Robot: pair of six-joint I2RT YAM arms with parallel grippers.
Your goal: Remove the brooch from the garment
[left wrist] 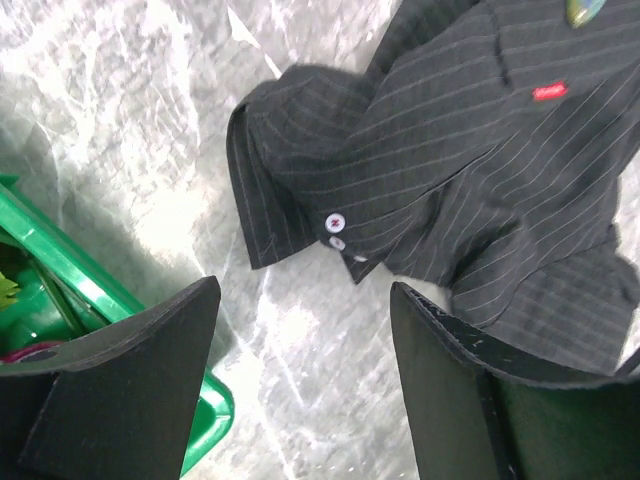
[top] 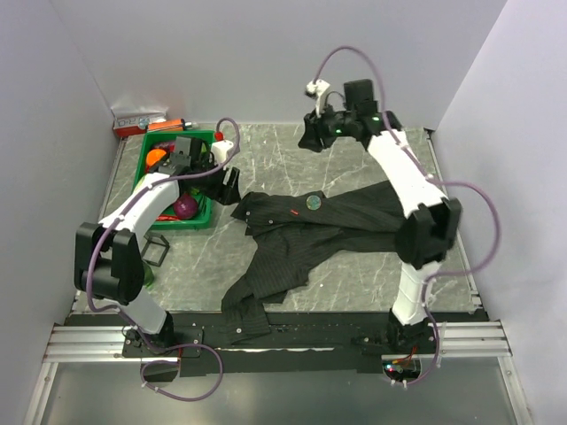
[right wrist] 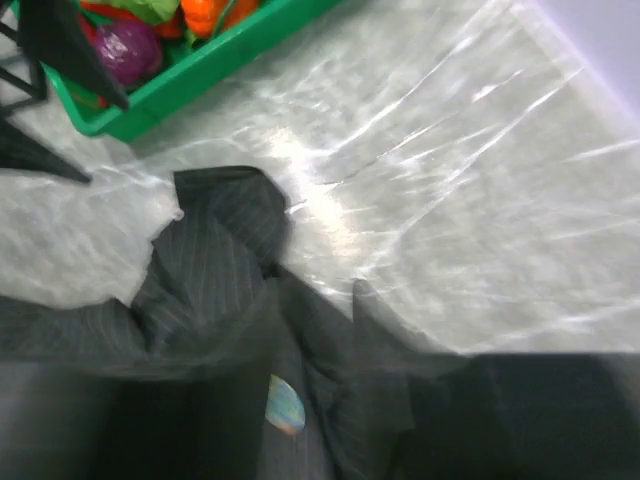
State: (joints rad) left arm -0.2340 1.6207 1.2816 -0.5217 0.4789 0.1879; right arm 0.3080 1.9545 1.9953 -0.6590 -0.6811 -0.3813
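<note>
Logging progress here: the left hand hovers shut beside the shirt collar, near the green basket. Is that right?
Not quite: the left hand is open wide, as the left wrist view shows. It does hover beside the shirt collar, near the green basket.

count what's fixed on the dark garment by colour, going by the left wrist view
red: 1, a small tag
iridescent: 1, the round brooch, cut off by the top edge of the view
pale: 3, the shirt buttons along the garment front edge
total: 5
</note>
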